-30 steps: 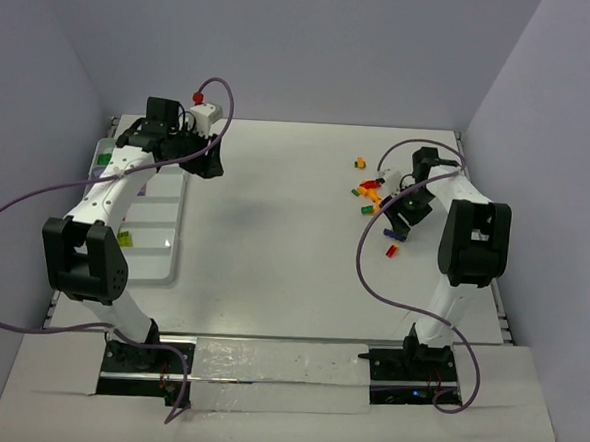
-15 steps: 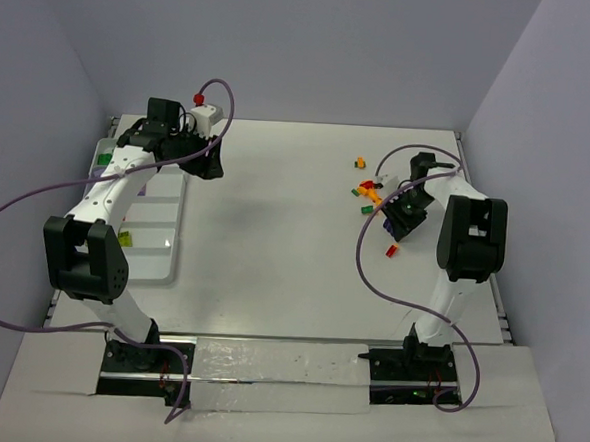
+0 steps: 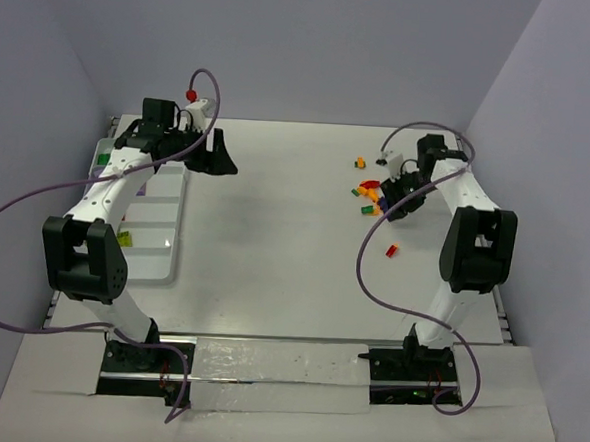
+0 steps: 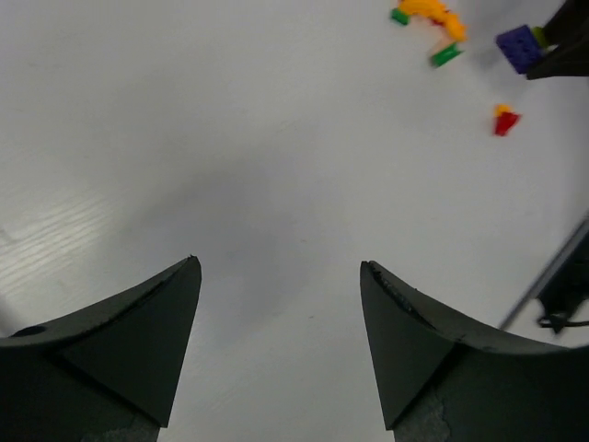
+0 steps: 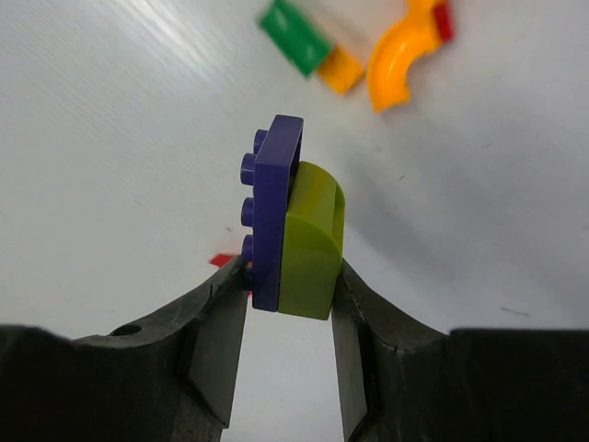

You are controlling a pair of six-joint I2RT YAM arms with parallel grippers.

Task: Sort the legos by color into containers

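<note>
My right gripper (image 5: 290, 276) is shut on a purple plate (image 5: 274, 207) joined to a lime green brick (image 5: 313, 244), held above the table. In the top view it (image 3: 394, 199) hovers by the loose legos (image 3: 369, 190) at the far right. Below it lie a green brick (image 5: 294, 37) and a curved orange piece (image 5: 400, 60). A red brick (image 3: 392, 250) lies apart, nearer the arm bases. My left gripper (image 3: 218, 161) is open and empty, just right of the white tray (image 3: 157, 258). The left wrist view shows its fingertips (image 4: 189, 276) over bare table.
The tray holds a lime brick (image 3: 126, 237) and a green one (image 3: 104, 156). An orange brick (image 3: 360, 163) lies alone at the far side. In the left wrist view the legos (image 4: 433, 14) and the held purple piece (image 4: 520, 46) show at the upper right. Purple cables loop off both arms.
My right gripper has moved toward the far side of the table with the purple and lime piece in it. My left gripper has swung a little to the right.
</note>
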